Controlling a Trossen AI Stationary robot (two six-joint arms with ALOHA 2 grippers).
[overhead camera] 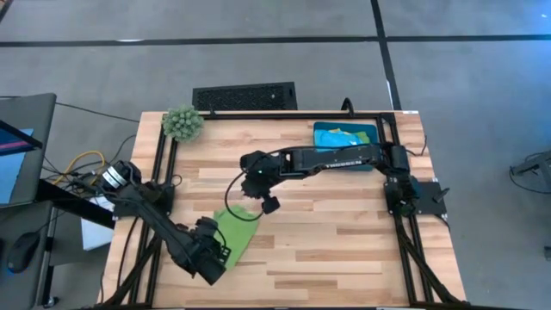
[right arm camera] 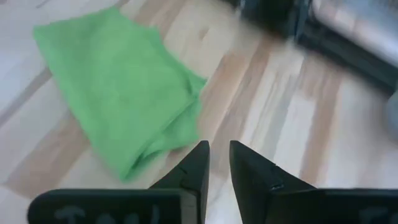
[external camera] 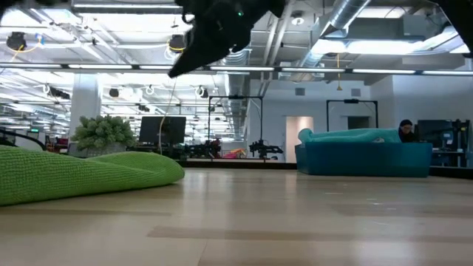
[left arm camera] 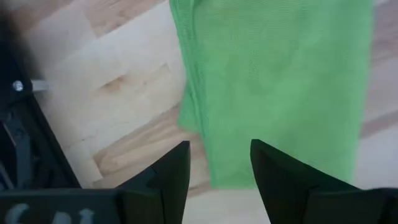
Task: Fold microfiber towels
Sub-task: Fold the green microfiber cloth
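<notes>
On table (overhead camera: 344,250): one green towel (overhead camera: 237,231), two claws.

The green towel (right arm camera: 118,87) is soft, matt, finely knit cloth. The counter (overhead camera: 344,224) is smooth, pale planked wood with a slight sheen. The fingers (left arm camera: 174,171) look matt black plastic.

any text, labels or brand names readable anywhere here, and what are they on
White lettering on the right arm in the high view: too small to read.
Pale marks on the right gripper housing in its wrist view: blurred, unreadable.
Pale marks on the left gripper housing: blurred, unreadable.
Green towel, blue bin: no text visible.
</notes>
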